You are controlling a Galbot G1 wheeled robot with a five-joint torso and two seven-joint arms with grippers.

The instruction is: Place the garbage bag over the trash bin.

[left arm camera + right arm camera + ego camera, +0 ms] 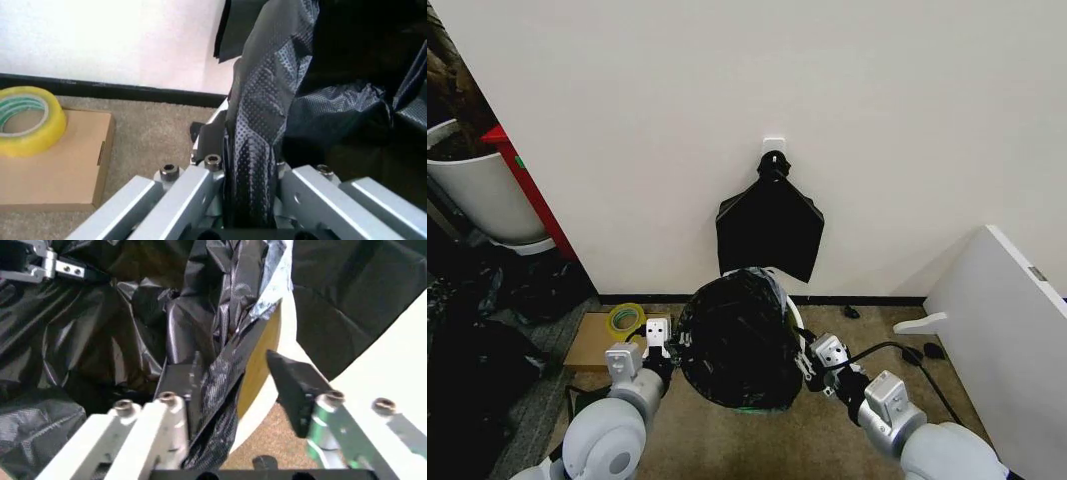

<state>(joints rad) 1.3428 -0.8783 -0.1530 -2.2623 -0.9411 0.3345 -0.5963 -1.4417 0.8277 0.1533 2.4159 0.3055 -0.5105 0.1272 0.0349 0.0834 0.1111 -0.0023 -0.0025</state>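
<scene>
The garbage bag (737, 340) is draped over the trash bin (798, 322), which stands on the floor against the wall. It is thin, light, crinkly film, soft and likely slippery, so its doubled edge is the best place to hold. The left hand (665, 345) is clenched on a fold at the bin's left side. The right hand (815, 362) has a fold between its spread fingers at the right rim.
</scene>
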